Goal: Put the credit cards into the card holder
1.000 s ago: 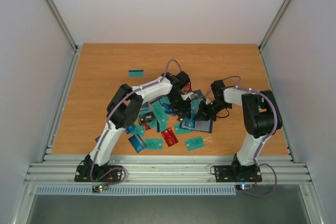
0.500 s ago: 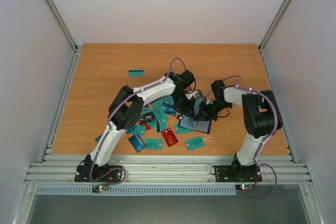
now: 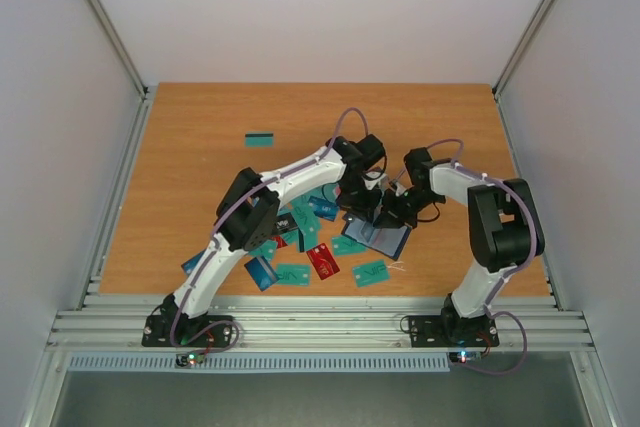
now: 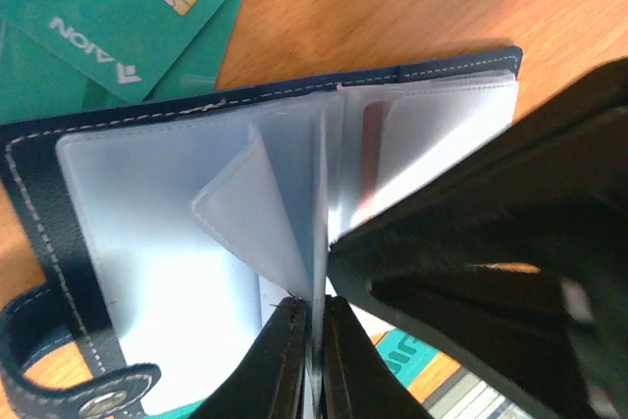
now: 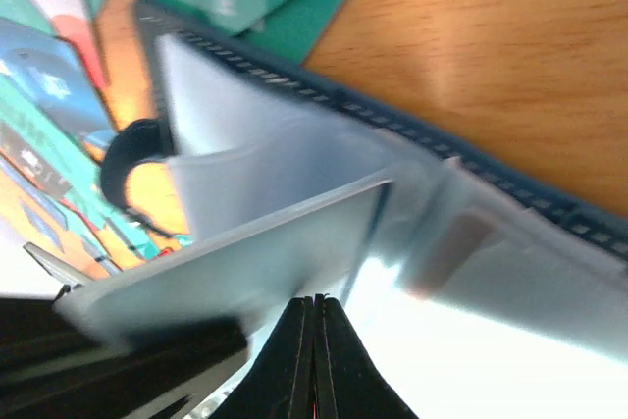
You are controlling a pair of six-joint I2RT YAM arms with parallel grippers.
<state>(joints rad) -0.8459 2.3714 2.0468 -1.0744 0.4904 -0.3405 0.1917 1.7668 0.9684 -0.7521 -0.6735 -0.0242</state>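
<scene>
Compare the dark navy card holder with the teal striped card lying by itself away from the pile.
The dark navy folding card holder lies open with clear plastic sleeves fanned up; the lone teal-green plastic card with a dark stripe is one flat sheet. The holder is larger than the card. The holder sits against the pile of cards; the card lies alone. Both are rectangular, on the wooden table.
</scene>
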